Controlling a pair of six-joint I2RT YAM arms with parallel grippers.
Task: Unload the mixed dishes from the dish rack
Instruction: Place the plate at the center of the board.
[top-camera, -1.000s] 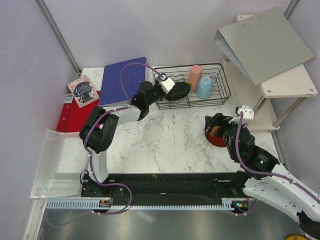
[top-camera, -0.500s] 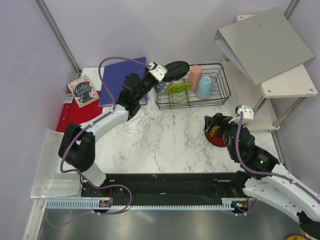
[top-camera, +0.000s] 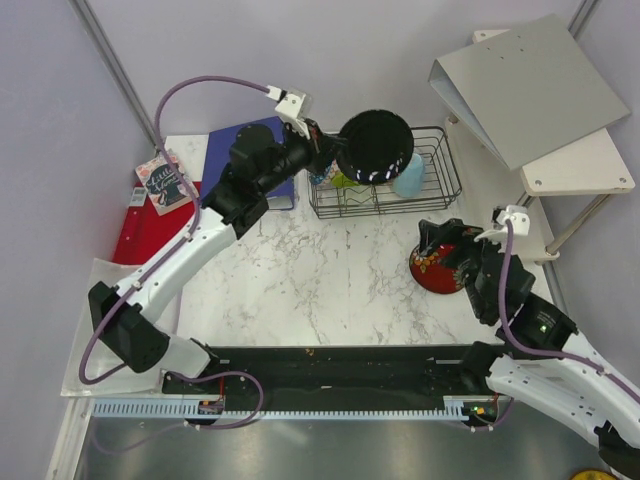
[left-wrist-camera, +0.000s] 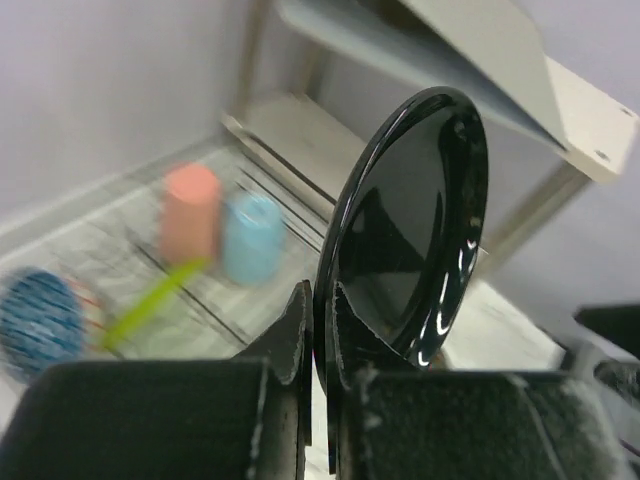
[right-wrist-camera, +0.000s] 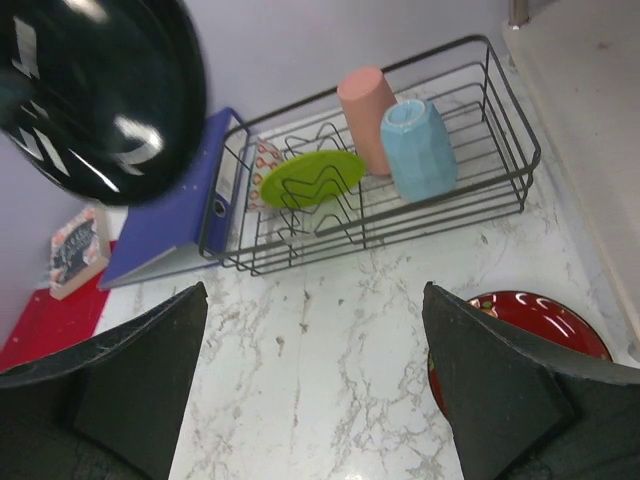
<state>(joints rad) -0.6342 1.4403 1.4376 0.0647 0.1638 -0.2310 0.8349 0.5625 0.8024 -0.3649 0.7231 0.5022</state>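
Left arm has swung up and out since the earlier frame — black dish (left-wrist-camera: 420, 230) that sat low at the dish rack (right-wrist-camera: 517, 108) now hangs clear above it, over the left-to-middle part.

Left gripper (left-wrist-camera: 318, 310): clamped tight on the dish's rim, thin pinch only, nothing under the dish. Dish stands on edge, glossy face toward the front.

Directly below, inside the rack: lime-green bowl (right-wrist-camera: 312, 178) upright in the dividers, tall pink cup (right-wrist-camera: 365, 115) and light blue cup (right-wrist-camera: 415, 150) touching side by side toward the right end, small blue patterned bowl (left-wrist-camera: 40, 320) at the left end. Blue binder (right-wrist-camera: 165, 235) lies just left of the rack.

Right gripper (right-wrist-camera: 312, 300): fingers spread wide, holding nothing, hovering in front of the rack's right end. Red floral bowl (top-camera: 440, 268) already sits on the table (top-camera: 330, 280) there, just beside that gripper.

Risks as I read them:
- Edge pinch on a slick rim — dish could pivot or slide out of the jaws. Background smears in the left wrist view, so the arm looks to be moving fast, which makes it worse.
- A drop from here lands on the cups or the green bowl, not on bare table.
- Coming down too early would catch the dish's lower edge on the rack's front wire.
- A set-down in front of the rack's right end crowds the red bowl and the right arm — clash is possible.
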